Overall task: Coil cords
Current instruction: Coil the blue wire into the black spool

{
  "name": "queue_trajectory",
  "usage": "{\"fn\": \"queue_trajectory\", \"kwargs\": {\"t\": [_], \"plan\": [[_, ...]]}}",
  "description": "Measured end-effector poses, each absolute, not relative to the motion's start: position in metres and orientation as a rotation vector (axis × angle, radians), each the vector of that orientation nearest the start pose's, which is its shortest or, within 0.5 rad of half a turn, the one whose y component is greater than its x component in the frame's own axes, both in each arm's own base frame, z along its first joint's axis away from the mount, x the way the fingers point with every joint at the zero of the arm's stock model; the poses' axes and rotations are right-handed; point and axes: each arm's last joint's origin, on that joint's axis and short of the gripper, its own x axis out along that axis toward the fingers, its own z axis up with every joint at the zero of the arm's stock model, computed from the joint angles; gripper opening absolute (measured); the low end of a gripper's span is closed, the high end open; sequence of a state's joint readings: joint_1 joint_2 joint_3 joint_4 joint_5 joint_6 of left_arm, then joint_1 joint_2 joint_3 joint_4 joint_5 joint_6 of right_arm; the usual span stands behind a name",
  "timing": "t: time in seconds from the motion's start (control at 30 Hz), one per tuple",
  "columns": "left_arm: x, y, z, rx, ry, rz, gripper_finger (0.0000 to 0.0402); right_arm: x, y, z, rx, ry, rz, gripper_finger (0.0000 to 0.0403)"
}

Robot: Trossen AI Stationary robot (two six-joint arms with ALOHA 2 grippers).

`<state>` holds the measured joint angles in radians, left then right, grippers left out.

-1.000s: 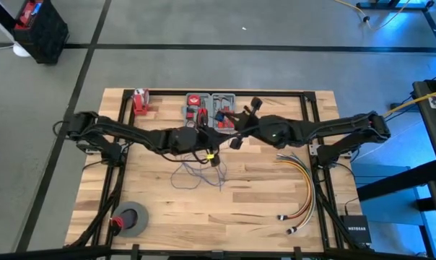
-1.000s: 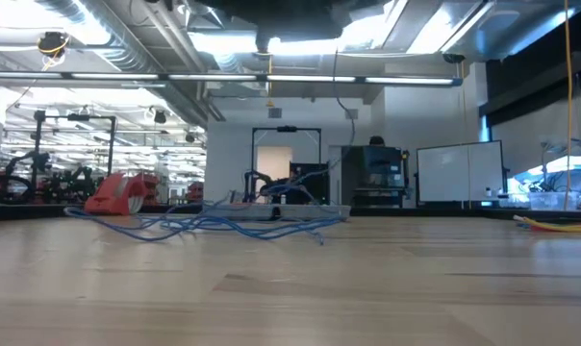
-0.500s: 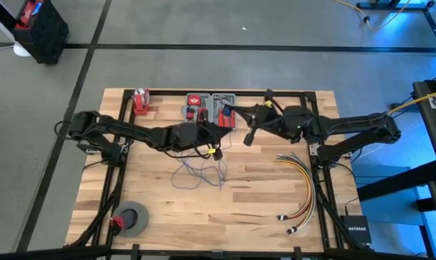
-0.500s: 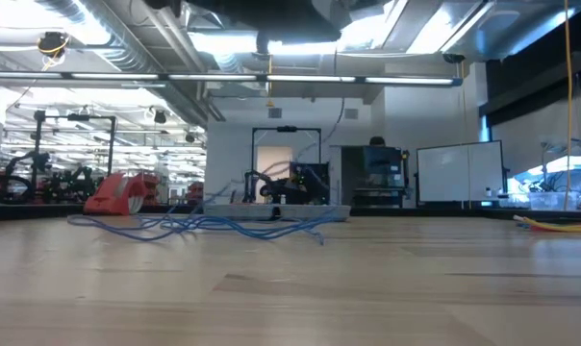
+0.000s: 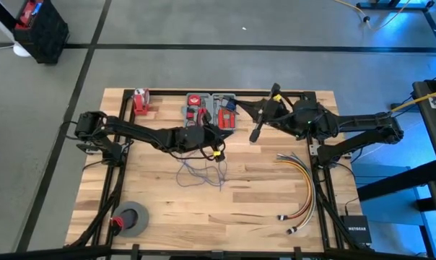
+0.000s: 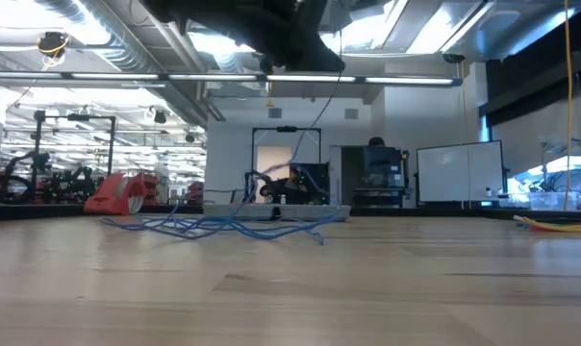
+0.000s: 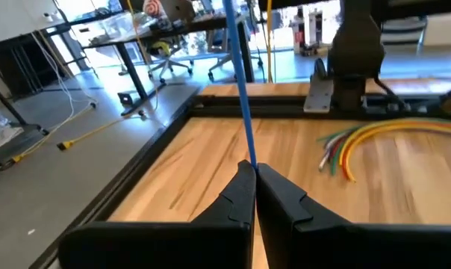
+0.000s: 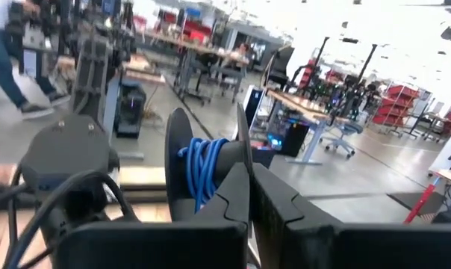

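Observation:
Thin blue cords (image 5: 200, 173) lie in a loose tangle on the table's middle (image 6: 214, 226). My left gripper (image 5: 218, 153) hangs well above their far side, shut on one strand (image 7: 244, 112). That strand runs up and away from the fingers in a straight line. My right gripper (image 5: 265, 114) is raised over the far middle and shut at a black reel (image 8: 203, 172). Blue cord is wound between the reel's two flanges, and the reel shows as a small blue shape from above. My left gripper (image 7: 254, 168) pinches a single blue strand (image 7: 249, 153) between its two fingertips. The fingers point nearly level toward the table's right side. The strand leaves them taut, rising away. My right gripper (image 8: 249, 175) is shut at the reel's flange (image 8: 240, 142), but its own fingers hide the place of contact. The reel is lifted clear of the table.
A grey tray (image 5: 212, 96) of red parts stands at the far edge, with a red item (image 5: 139, 101) to its left. A yellow, orange and red cable bundle (image 5: 301, 184) lies at the right. A grey tape roll (image 5: 131, 219) sits near left.
My right gripper has risen and drawn back toward the table's far right with the reel. My left gripper has sunk a little, still shut on the strand. The tangle's left end has been pulled in toward the middle.

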<state>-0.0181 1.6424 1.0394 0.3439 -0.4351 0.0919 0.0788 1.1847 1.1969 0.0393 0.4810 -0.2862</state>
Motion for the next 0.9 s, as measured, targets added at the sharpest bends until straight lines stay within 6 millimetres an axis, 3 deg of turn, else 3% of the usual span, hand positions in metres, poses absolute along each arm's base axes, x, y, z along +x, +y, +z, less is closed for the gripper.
{"fn": "queue_trajectory", "kwargs": {"t": [0.13, 0.37, 0.63, 0.77, 0.9], "plan": [[0.357, 0.004, 0.258, 0.199, 0.329, 0.426, 0.0001, 0.258, 0.007, 0.412, -0.282, 0.063, -0.400, 0.0005], [0.314, 0.010, 0.289, 0.262, 0.451, 0.602, 0.0000, 0.259, 0.008, 0.396, -0.301, 0.207, -0.326, 0.0005], [0.272, 0.014, 0.337, 0.188, 0.313, 0.609, 0.0000, 0.278, 0.010, 0.363, -0.335, 0.415, -0.301, 0.0005], [0.264, 0.011, 0.347, 0.117, 0.256, 0.511, 0.0000, 0.292, 0.007, 0.346, -0.402, 0.501, -0.412, 0.0005], [0.271, 0.004, 0.347, 0.078, 0.218, 0.426, 0.0000, 0.305, 0.001, 0.333, -0.440, 0.541, -0.533, 0.0005]]}}
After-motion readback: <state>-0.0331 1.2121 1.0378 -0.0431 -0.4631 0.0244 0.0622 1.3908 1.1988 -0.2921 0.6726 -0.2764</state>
